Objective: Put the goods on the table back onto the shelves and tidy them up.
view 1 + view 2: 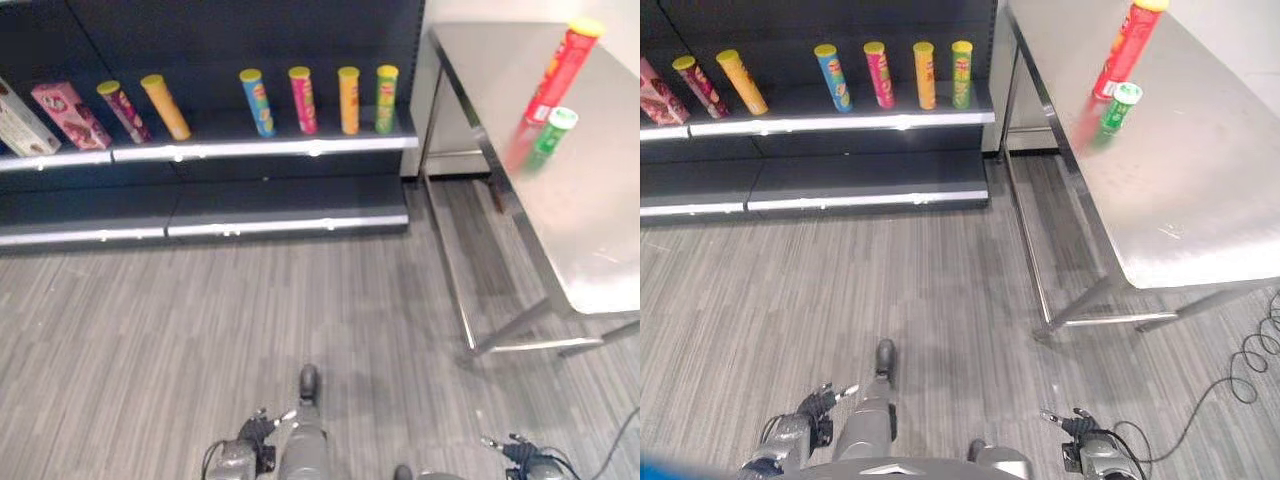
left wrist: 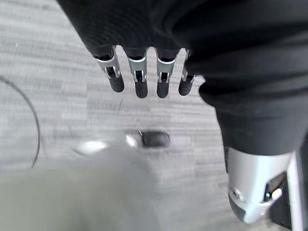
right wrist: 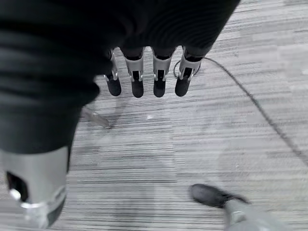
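Both hands, left and right, hang loose-fingered, well apart from 2 tubes on the table

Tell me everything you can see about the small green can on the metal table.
The small green can is a short cylinder with a green printed body and a white lid. It stands upright on the shiny steel table, near the table's far end and close to its shelf-side edge. The tall red can with a yellow lid stands just behind it; whether they touch is unclear. Neither hand is near it.
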You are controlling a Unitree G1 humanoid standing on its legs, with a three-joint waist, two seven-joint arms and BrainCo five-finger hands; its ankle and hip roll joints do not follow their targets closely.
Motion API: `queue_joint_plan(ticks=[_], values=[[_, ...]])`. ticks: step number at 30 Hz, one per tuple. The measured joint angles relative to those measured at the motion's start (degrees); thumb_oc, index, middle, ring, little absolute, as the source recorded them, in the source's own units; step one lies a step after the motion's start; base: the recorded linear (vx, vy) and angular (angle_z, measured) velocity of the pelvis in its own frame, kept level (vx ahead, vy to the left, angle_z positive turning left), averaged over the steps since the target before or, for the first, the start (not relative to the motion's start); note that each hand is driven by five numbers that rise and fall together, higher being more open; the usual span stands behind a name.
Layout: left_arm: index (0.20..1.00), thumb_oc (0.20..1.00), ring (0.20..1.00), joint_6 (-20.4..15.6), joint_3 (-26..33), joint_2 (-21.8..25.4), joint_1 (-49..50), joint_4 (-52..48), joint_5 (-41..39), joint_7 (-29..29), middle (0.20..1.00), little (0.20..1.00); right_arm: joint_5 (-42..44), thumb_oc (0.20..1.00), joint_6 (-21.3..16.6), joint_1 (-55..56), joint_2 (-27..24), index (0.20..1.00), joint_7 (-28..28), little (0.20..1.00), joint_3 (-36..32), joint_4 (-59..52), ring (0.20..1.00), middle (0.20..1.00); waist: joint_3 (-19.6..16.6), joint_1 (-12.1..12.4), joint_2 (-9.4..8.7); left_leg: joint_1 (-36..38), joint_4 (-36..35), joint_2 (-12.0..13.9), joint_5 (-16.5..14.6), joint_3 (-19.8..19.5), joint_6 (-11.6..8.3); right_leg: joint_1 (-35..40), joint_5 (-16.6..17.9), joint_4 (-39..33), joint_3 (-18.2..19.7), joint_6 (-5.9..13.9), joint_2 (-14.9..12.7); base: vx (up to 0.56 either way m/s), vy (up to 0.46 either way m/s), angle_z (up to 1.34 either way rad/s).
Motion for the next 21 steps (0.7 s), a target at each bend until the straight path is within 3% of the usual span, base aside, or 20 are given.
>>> queue_joint_plan(ticks=[2, 3, 4, 5, 6, 7, 8, 9, 10, 11, 12, 13, 14, 15, 17, 20, 21], values=[[1.0, 1.0, 1.0, -0.07, 0.21, 1.34, 0.2, -0.79, -0.01, 0.13, 1.0, 1.0, -0.79, 1.0, 0.07, 0.12, 1.41, 1.0, 0.24, 1.0, -0.08, -0.2, 1.0, 1.0, -0.19, 0.51, -3.93, 0.19, 1.4, -2.74, 1.8, 1.66, 1.4, -1.15, 0.72, 1.57, 1.67, 1.03, -4.21, 0.33, 0.343, -0.57], [1.0, 1.0, 1.0, 0.05, 0.42, 1.66, 0.14, -0.48, 0.0, 0.12, 1.0, 1.0, -1.19, 1.0, 0.07, -0.09, 1.93, 1.0, 0.19, 1.0, -0.18, -0.1, 1.0, 1.0, -0.66, 0.83, -4.88, 0.58, 1.3, -3.54, 2.55, 2.61, 2.42, -1.6, 1.54, 2.44, 2.29, 1.5, -5.38, 0.3, 0.336, -0.6], [1.0, 1.0, 1.0, 0.12, 0.33, 1.58, -0.21, -0.39, 0.01, 0.04, 1.0, 1.0, -1.7, 1.0, 0.04, 0.01, 2.21, 1.0, 0.21, 1.0, -0.54, -0.36, 1.0, 1.0, -0.71, 1.0, -5.08, 2.35, 0.98, -4.12, 4.29, 4.1, 4.75, -1.04, 3.4, 3.2, 2.67, 2.03, -6.52, 0.27, 0.338, -0.5], [1.0, 1.0, 1.0, 0.07, 0.23, 1.65, -0.31, -0.28, 0.01, 0.04, 1.0, 1.0, -2.0, 1.0, 0.13, 0.15, 2.5, 1.0, 0.23, 1.0, -0.52, -0.37, 1.0, 1.0, -0.95, 1.1, -5.42, 3.49, 0.77, -4.82, 4.31, 5.09, 4.79, -0.9, 4.22, 4.04, 2.7, 2.33, -7.62, 0.29, 0.418, -0.64], [1.0, 1.0, 1.0, -0.06, -0.15, 2.05, -1.03, -0.23, 0.02, 0.08, 1.0, 1.0, -2.08, 1.0, 0.13, -0.08, 3.13, 1.0, 0.6, 1.0, -0.44, -0.4, 1.0, 1.0, -2.05, 1.15, -4.74, 6.32, -1.74, -5.52, 3.97, 7.67, 5.26, -3.55, 6.11, 9.35, 2.7, 2.26, -9.39, 0.26, 0.425, -0.71], [1.0, 1.0, 1.0, -0.21, -0.81, 2.46, -2.25, -0.62, 0.05, 0.16, 1.0, 1.0, -2.14, 1.0, 0.02, -0.52, 3.71, 1.0, 1.15, 1.0, -0.25, -1.02, 1.0, 1.0, -2.29, 1.04, -3.08, 7.99, -2.48, -5.84, 2.94, 7.87, 7.43, -7.46, 7.76, 17.31, 2.48, 5.47, -10.41, 0.27, 0.505, -0.61], [1.0, 1.0, 1.0, -0.47, -1.07, 2.71, -2.25, -0.66, 0.05, 0.17, 1.0, 1.0, -2.15, 1.0, 0.12, -0.43, 4.19, 1.0, 1.14, 1.0, -0.25, -1.0, 1.0, 1.0, -2.78, 0.76, -2.79, 8.35, -2.6, -6.29, 2.38, 7.84, 8.38, -9.14, 6.63, 20.74, 2.57, 6.41, -11.23, 0.14, 0.312, -0.27], [1.0, 1.0, 1.0, -0.5, -1.1, 2.89, -2.36, -0.75, 0.05, 0.18, 1.0, 1.0, -2.13, 1.0, 0.12, -0.5, 4.23, 1.0, 1.14, 1.0, -0.23, -1.08, 1.0, 1.0, -2.85, 0.72, -2.77, 8.42, -2.6, -6.41, 2.15, 7.83, 8.71, -9.42, 6.33, 21.05, 2.61, 6.63, -11.23, 0.09, 0.201, -0.02], [1.0, 1.0, 1.0, -0.39, -1.55, 3.61, -3.5, -0.73, 0.06, 0.26, 1.0, 1.0, -2.15, 1.0, 0.33, -0.05, 4.41, 1.0, 1.22, 1.0, 0.13, -1.14, 1.0, 1.0, -3.29, 0.96, -2.82, 9.17, -2.62, -7.44, 1.12, 8.59, 10.17, -11.65, 8.74, 24.21, 3.09, 6.97, -11.17, 0.07, 0.205, -0.04], [1.0, 1.0, 1.0, -0.57, -2.28, 3.69, -2.77, -0.86, 0.07, 0.26, 1.0, 1.0, -2.15, 1.0, 0.39, -0.12, 4.13, 1.0, 1.03, 1.0, 0.02, -1.15, 1.0, 1.0, -3.53, 0.94, -2.17, 9.29, -2.65, -7.67, 1.22, 8.56, 10.26, -14.33, 6.87, 28.66, 2.49, 7.5, -12.55, 0.11, 0.287, 0.02], [1.0, 1.0, 1.0, -0.48, -2.37, 3.59, -3.47, -0.88, 0.12, 0.22, 1.0, 1.0, -2.13, 1.0, 0.3, 0.17, 4.09, 1.0, 1.04, 1.0, -0.05, -1.11, 1.0, 1.0, -3.7, 0.21, -1.87, 9.72, -2.3, -8.43, 0.27, 8.57, 11.36, -15.46, 6.96, 28.04, 2.93, 7.64, -12.14, 0.21, 0.405, 0.05], [1.0, 1.0, 1.0, 0.0, -3.38, 3.2, -2.65, 0.44, 0.3, 0.13, 1.0, 1.0, -2.12, 1.0, 0.3, -0.64, 3.99, 1.0, 0.94, 1.0, -0.56, -1.31, 1.0, 1.0, -3.56, -0.31, -1.07, 10.98, -2.64, -8.78, -0.28, 9.21, 12.28, -18.2, 11.72, 34.99, 1.7, 7.26, -13.44, 0.14, 0.201, 0.12], [1.0, 1.0, 1.0, 0.03, -3.67, 3.31, -2.15, 0.41, 0.47, 0.18, 1.0, 1.0, -2.13, 1.0, 0.36, -0.41, 4.11, 1.0, 1.0, 1.0, -0.54, -1.3, 1.0, 1.0, -3.62, -0.68, -0.78, 11.85, -2.63, -8.84, -0.59, 9.04, 12.39, -19.78, 10.35, 38.28, 1.15, 7.57, -14.42, 0.22, 0.195, 0.05], [1.0, 1.0, 1.0, 0.0, -4.58, 3.62, -1.62, 0.46, 0.58, 0.22, 1.0, 1.0, -2.07, 1.0, 0.28, 0.37, 4.1, 1.0, 0.94, 1.0, -0.92, -0.97, 1.0, 1.0, -3.73, -0.82, -0.36, 12.28, -2.65, -8.81, -1.27, 8.85, 12.93, -20.54, 6.46, 33.67, -0.94, 7.28, -13.87, 0.12, 0.075, -0.02], [1.0, 1.0, 1.0, 0.1, -4.95, 3.8, -1.8, 0.51, 0.7, 0.23, 1.0, 1.0, -2.03, 1.0, 0.15, -0.05, 4.02, 1.0, 0.89, 1.0, -2.29, -0.72, 1.0, 1.0, -3.22, -1.36, -0.74, 12.0, -2.66, -8.47, -1.34, 8.75, 13.35, -21.12, 5.23, 23.28, -3.0, 7.08, -11.83, 0.12, 0.052, 0.0], [1.0, 1.0, 1.0, -0.03, -4.88, 3.15, -1.82, 1.12, 1.01, 0.05, 1.0, 1.0, -1.98, 1.0, 0.35, -0.27, 3.3, 1.0, 0.3, 1.0, -2.68, -0.6, 1.0, 1.0, -2.62, -3.5, -1.04, 12.36, -2.67, -8.48, -1.47, 7.64, 13.16, -21.75, 7.67, 7.38, -3.78, 6.37, -8.07, 0.1, 0.012, 0.22], [1.0, 1.0, 1.0, -0.03, -4.58, 3.06, -1.97, 1.27, 1.02, 0.07, 1.0, 1.0, -1.97, 1.0, 0.36, 0.07, 3.31, 1.0, -0.07, 1.0, -2.69, -0.66, 1.0, 1.0, -2.58, -3.67, -1.63, 12.49, -2.67, -8.65, -1.59, 7.68, 12.97, -22.82, 8.97, 5.84, -3.78, 6.05, -7.73, 0.16, -0.002, 0.13]])
